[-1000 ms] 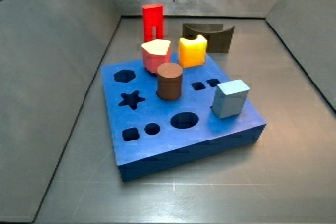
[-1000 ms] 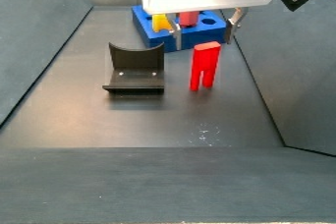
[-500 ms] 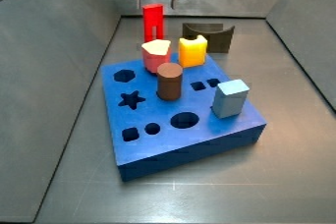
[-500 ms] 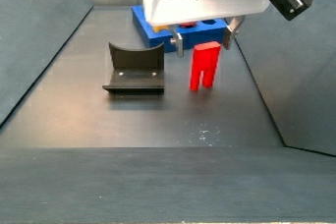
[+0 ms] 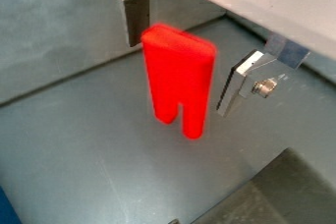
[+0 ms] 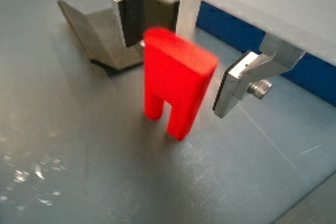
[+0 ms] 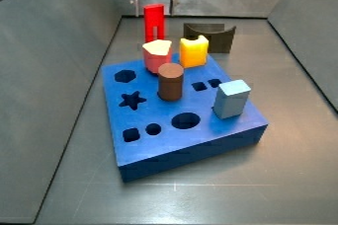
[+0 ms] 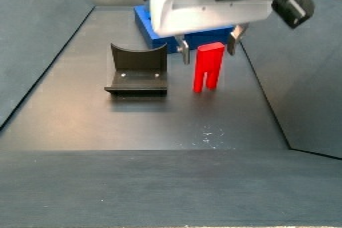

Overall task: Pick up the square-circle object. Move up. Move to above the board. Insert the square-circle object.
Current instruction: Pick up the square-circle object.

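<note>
The square-circle object (image 7: 154, 22) is a tall bright red block standing upright on its two legs on the grey floor behind the board (image 7: 158, 142). It also shows in the other side view (image 8: 209, 69) and in both wrist views (image 5: 178, 76) (image 6: 175, 81). My gripper (image 7: 156, 10) (image 8: 207, 44) is low over it and open. In both wrist views the gripper (image 5: 183, 76) (image 6: 179, 76) has one silver finger on each side of the block's upper part, with a gap on both sides. The board is a thick blue slab with shaped holes.
The fixture (image 7: 211, 37) (image 8: 136, 69) (image 6: 92, 31) stands on the floor beside the red block. On the board stand a brown cylinder (image 7: 171, 83), a pink-topped pentagon piece (image 7: 157, 53), a yellow piece (image 7: 195, 49) and a pale blue cube (image 7: 232, 98). Sloping grey walls enclose the floor.
The gripper has come down over the red block, so its open fingers now flank the block's top. The block has not moved.
</note>
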### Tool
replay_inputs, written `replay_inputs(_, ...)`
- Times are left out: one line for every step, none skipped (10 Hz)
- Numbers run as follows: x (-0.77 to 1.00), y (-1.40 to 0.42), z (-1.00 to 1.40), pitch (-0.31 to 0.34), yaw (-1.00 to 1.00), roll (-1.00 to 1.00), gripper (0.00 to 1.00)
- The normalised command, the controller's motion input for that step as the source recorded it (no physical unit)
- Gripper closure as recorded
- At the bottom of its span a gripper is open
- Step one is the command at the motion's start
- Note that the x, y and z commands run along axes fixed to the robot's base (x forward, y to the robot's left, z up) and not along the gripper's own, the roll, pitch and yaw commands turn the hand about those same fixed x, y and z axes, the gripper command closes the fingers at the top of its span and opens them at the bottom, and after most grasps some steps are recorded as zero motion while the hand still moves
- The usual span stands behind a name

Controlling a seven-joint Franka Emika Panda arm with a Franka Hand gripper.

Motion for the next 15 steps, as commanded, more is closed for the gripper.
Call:
replay_inputs(-0.05,0.0,-0.37,0.0,0.18,0.0,0.0)
replay_inputs(-0.02,0.04,-0.17,-0.013,0.11,-0.09,0.0)
replay_inputs(-0.05,0.06,-0.04,-0.013,0.05,-0.09,0.0)
replay_inputs(0.0,0.02,0.0,-0.004,0.0,-0.04,0.0)
replay_inputs(0.0,0.0,0.0,0.0,0.0,0.0,1.0)
replay_inputs(0.08,-0.19,0.0,0.037,0.0,0.12,1.0)
replay_inputs(0.0,0.0,0.0,0.0,0.0,0.0,1.0)
replay_inputs(0.0,0.0,0.0,0.0,0.0,0.0,1.0)
replay_inputs(0.0,0.0,0.0,0.0,0.0,0.0,1.0)
replay_inputs(0.0,0.0,0.0,0.0,0.0,0.0,1.0)
replay_inputs(0.0,0.0,0.0,0.0,0.0,0.0,1.0)
replay_inputs(0.0,0.0,0.0,0.0,0.0,0.0,1.0)
replay_inputs(0.0,0.0,0.0,0.0,0.0,0.0,1.0)
replay_inputs(0.0,0.0,0.0,0.0,0.0,0.0,1.0)
replay_inputs(0.0,0.0,0.0,0.0,0.0,0.0,1.0)
